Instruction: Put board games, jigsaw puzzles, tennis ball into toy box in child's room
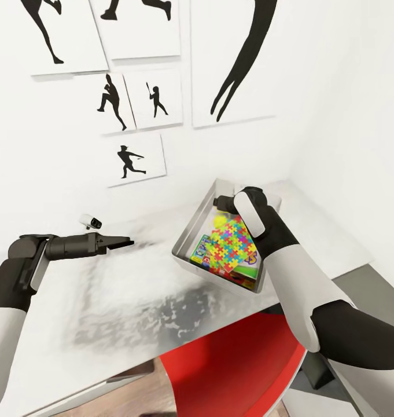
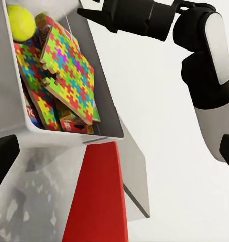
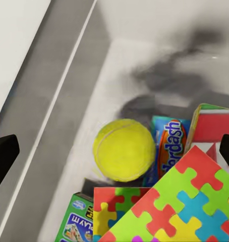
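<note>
The light-grey toy box point(image 1: 192, 225) stands on the speckled table point(image 1: 104, 289) near the wall corner. Inside it lie two jigsaw puzzles point(image 1: 234, 246) point(image 2: 69, 70) point(image 3: 175, 201), the yellow tennis ball point(image 1: 220, 220) point(image 2: 21, 21) point(image 3: 124, 149), and board games: a blue one point(image 3: 171, 143), a green one point(image 1: 203, 248) point(image 3: 76, 222) and a red-and-green one point(image 3: 213, 126). My right gripper point(image 1: 221, 202) point(image 2: 85, 11) point(image 3: 114, 151) hovers open just above the ball, holding nothing. My left gripper point(image 1: 127, 242) point(image 2: 114, 154) is open and empty over the table, left of the box and pointing at it.
A red chair point(image 1: 237, 370) is tucked under the table's front edge. A small white gadget point(image 1: 91, 220) sits on the table by the wall. Black silhouette pictures point(image 1: 136, 159) hang above. The lower dark-grey cabinet point(image 1: 367, 289) adjoins the table at the right.
</note>
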`<state>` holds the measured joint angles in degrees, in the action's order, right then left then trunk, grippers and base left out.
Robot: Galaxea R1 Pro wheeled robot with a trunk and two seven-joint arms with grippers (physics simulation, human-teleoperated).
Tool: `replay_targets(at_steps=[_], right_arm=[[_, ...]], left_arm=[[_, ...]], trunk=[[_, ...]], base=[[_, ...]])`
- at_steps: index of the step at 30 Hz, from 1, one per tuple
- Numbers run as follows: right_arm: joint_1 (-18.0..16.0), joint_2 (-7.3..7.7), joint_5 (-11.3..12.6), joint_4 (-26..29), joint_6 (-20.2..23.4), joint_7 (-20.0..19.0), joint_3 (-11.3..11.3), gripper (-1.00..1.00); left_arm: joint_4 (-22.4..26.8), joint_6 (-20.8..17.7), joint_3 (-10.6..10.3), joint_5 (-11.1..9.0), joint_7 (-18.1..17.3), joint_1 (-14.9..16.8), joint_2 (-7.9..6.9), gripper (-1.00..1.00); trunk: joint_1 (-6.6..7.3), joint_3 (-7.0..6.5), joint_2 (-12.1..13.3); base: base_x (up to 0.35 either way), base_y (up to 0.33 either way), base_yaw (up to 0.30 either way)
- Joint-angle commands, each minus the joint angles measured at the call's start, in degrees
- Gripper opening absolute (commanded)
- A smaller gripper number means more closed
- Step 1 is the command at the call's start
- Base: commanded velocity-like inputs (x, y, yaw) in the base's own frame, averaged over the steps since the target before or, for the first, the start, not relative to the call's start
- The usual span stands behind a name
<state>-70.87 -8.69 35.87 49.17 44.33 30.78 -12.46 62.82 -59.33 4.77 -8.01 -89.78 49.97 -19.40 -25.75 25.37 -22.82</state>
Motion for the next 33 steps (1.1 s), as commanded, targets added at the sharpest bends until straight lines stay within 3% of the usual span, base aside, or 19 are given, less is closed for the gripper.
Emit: replay_targets(at_steps=[1, 11, 19, 22, 24, 26, 29, 31, 33], right_arm=[[-0.1, 0.01, 0.6, 0.1, 0.1, 0.6, -0.1, 1.0], [-0.1, 0.2, 0.7, 0.6, 0.3, 0.8, -0.1, 1.0], [0.5, 0.84, 1.4, 9.0, 3.8, 0.8, 0.3, 1.0], [1.8, 1.18, 1.7, 14.9, 7.6, 0.7, 1.7, 1.0], [3.3, 2.17, 2.6, 19.7, 11.1, 0.3, 5.0, 1.0], [4.9, 3.07, 4.7, 23.3, 13.7, -0.8, 8.4, 1.0], [10.2, 5.62, 13.3, 28.1, 15.7, -5.9, 14.9, 1.0], [15.1, 9.59, 20.6, 30.7, 15.7, -10.6, 17.5, 1.0], [21.3, 14.31, 27.9, 34.0, 15.7, -16.5, 18.7, 1.0]], left_arm=[[0.0, -0.6, 0.0, 0.0, -0.2, 0.0, -0.02, 1.0], [0.0, -0.6, 0.0, 0.0, -0.2, 0.0, -0.07, 1.0], [0.0, -0.6, -0.1, 0.2, -0.2, 0.0, -0.17, 1.0], [-0.1, -0.6, -0.1, 0.2, -0.2, 0.0, -0.19, 1.0], [-0.1, -0.6, -0.2, 0.2, -0.2, 0.0, -0.24, 1.0], [-0.2, -0.5, -0.2, 0.2, -0.2, 0.0, -0.31, 1.0], [-0.4, -0.3, -0.3, 0.3, -0.2, 0.0, -0.44, 1.0], [-0.5, -0.2, -0.3, 0.4, -0.2, -0.1, -0.53, 1.0], [-0.7, -0.1, -0.3, 0.9, -0.2, -0.2, -0.59, 1.0]], trunk=[[-0.03, 0.09, -0.1], [-0.03, -0.1, -0.1], [-0.03, -0.79, -0.1], [-0.03, -1.07, -0.1], [-0.03, -1.26, -0.1], [-0.03, -1.44, -0.1], [-0.03, -1.72, -0.1], [-0.03, -1.9, -0.1], [-0.03, -2.08, -0.1]], base=[[0.0, 0.0, 0.0], [0.0, 0.0, 0.0], [0.0, 0.0, -0.003], [0.0, 0.0, -0.054], [0.0, 0.0, -0.087], [0.0, 0.0, -0.107], [-0.023, 0.0, -0.126], [-0.106, 0.0, -0.143], [-0.165, 0.0, -0.157]])
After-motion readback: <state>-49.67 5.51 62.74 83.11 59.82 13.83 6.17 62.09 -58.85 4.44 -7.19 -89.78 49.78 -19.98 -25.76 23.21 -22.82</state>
